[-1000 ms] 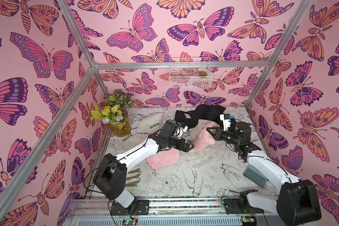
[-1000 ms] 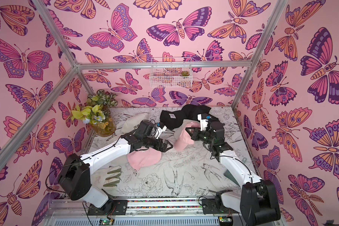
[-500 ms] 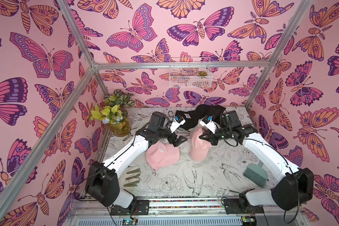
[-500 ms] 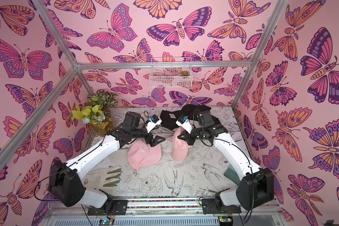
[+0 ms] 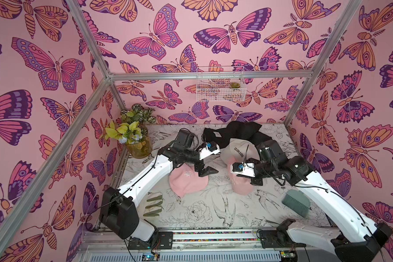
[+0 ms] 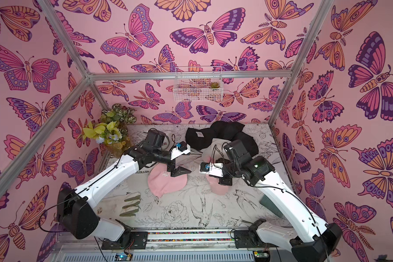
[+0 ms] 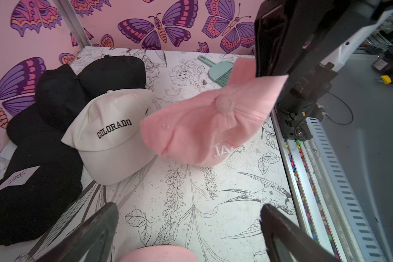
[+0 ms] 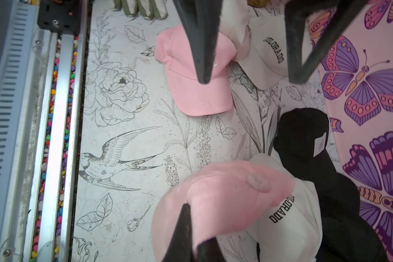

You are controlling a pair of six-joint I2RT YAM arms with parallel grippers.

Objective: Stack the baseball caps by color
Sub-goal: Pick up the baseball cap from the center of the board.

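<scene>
**State.** Right end effector (image 5: pixel 256 181): pressed together on a fabric edge of the held pink cap (image 7: pixel 204 122). This cap hangs slack at 3 o'clock of the resting pink cap (image 5: pixel 187 184), which lies on the surface (image 5: pixel 213 211). Left end effector (image 5: pixel 205 170): spread wide, empty, above the resting cap's 2 o'clock edge.

**Hazards.**
- A thin pinch on soft fabric may slip.
- A slack crown may land folded or off-centre.
- The left end effector likely obstructs the transfer path, so there is a contact risk.

**Not verifiable.**
- The pinch point is hidden in both top views.
- Whether the held cap's lower edge clears the surface cannot be told.
- The black caps (image 7: pixel 61 102) at 12 o'clock merge, with outlines indistinct beside the cream cap (image 7: pixel 114 136).
</scene>
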